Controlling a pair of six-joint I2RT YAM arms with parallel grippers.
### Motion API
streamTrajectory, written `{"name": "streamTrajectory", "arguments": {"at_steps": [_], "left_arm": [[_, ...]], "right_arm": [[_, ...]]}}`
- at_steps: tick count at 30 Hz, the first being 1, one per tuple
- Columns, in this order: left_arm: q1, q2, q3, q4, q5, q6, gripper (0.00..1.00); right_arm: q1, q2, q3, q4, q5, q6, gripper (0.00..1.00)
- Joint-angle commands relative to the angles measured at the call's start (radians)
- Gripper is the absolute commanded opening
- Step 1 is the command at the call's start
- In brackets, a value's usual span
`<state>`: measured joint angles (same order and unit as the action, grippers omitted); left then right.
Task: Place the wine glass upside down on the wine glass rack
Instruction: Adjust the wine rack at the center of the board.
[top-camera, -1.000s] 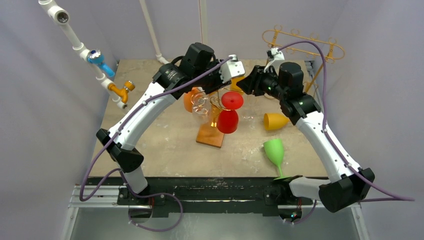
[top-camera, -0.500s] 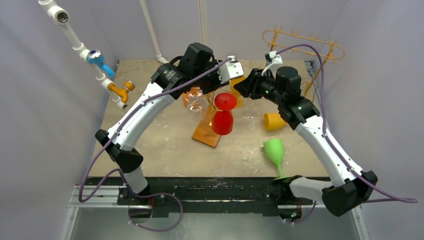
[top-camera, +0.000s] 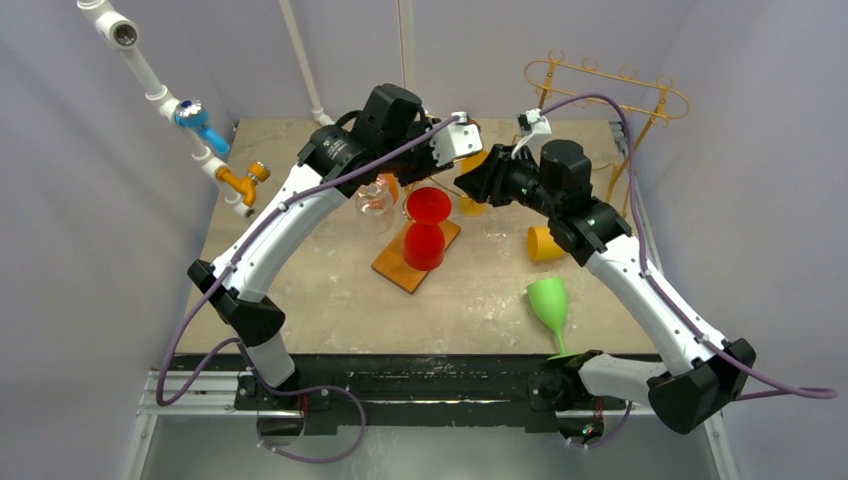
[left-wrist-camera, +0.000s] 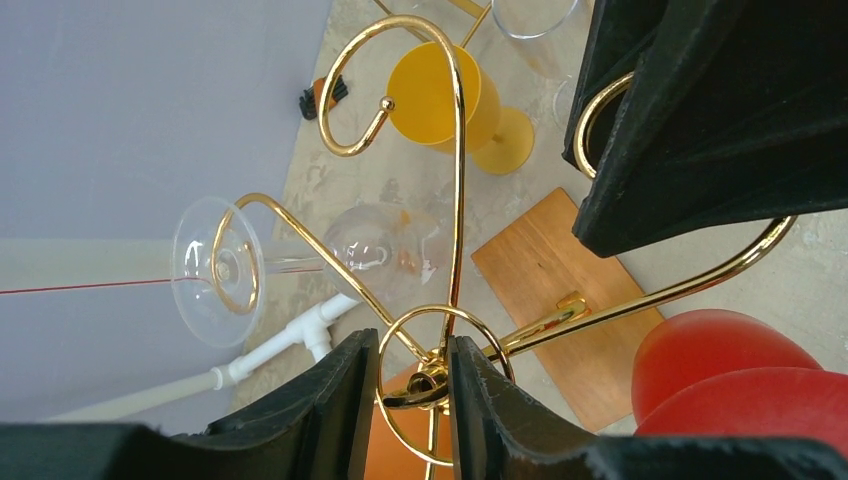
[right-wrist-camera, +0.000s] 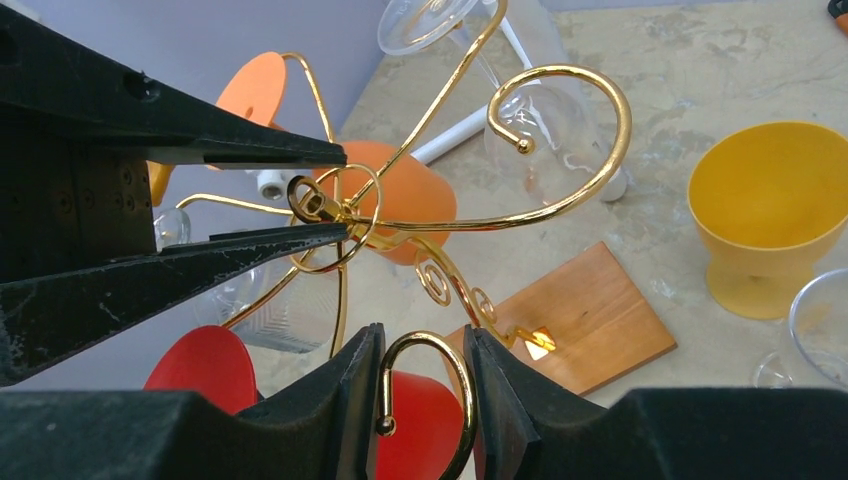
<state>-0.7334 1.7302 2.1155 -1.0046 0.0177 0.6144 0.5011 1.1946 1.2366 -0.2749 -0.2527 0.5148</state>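
Observation:
The wine glass rack (top-camera: 400, 262) is gold wire on a wooden base, near the table's middle. A red wine glass (top-camera: 425, 240) hangs upside down from it, with a clear glass (top-camera: 372, 205) and an orange one (top-camera: 388, 185) on its left side. My left gripper (left-wrist-camera: 415, 380) is shut on the knob and ring at the rack's top (left-wrist-camera: 458, 150). My right gripper (right-wrist-camera: 425, 395) is shut on a curled hook (right-wrist-camera: 440, 345) of the rack, just above the red glass (right-wrist-camera: 195, 370). Both grippers (top-camera: 452, 175) meet over the rack.
A green glass (top-camera: 548, 300) lies on its side at the front right, and a yellow one (top-camera: 548, 243) lies behind it. Another yellow glass (right-wrist-camera: 765, 205) stands upright beyond the rack. A gold wire frame (top-camera: 605, 90) stands at the back right, and white pipes (top-camera: 160, 95) run along the left wall.
The rack, with its wooden base and hanging glasses, has shifted left and turned slightly, and both grippers moved with it. The right jaws have closed a little on the hook.

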Motion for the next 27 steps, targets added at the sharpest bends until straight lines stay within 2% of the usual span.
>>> {"name": "streamTrajectory", "arguments": {"at_steps": [1, 6, 9, 14, 17, 18, 19, 24, 27], "left_arm": [[0.040, 0.020, 0.024, 0.125, -0.223, -0.011, 0.34], [0.039, 0.021, 0.024, 0.120, -0.223, -0.010, 0.34], [0.039, 0.022, 0.023, 0.116, -0.225, -0.007, 0.34], [0.039, 0.018, 0.021, 0.112, -0.219, -0.008, 0.34], [0.039, 0.013, 0.021, 0.109, -0.216, -0.007, 0.34], [0.040, 0.010, 0.020, 0.109, -0.215, -0.007, 0.34], [0.040, 0.007, 0.020, 0.108, -0.212, -0.007, 0.34], [0.040, -0.005, 0.015, 0.109, -0.202, -0.007, 0.34], [0.041, -0.010, 0.019, 0.112, -0.200, -0.008, 0.34]], "right_arm": [[0.061, -0.039, -0.038, -0.053, -0.119, 0.016, 0.25], [0.098, -0.033, -0.045, -0.039, -0.103, 0.037, 0.28], [0.106, -0.033, -0.045, -0.035, -0.096, 0.044, 0.35], [0.101, -0.030, 0.017, -0.109, -0.045, 0.015, 0.56], [0.083, -0.022, 0.079, -0.165, -0.016, -0.022, 0.79], [0.073, -0.020, 0.094, -0.180, -0.014, -0.032, 0.94], [0.061, -0.020, 0.105, -0.189, -0.016, -0.041, 0.98], [-0.011, -0.027, 0.157, -0.206, -0.038, -0.055, 0.99], [-0.029, -0.007, 0.191, -0.206, -0.044, -0.062, 0.96]]}}
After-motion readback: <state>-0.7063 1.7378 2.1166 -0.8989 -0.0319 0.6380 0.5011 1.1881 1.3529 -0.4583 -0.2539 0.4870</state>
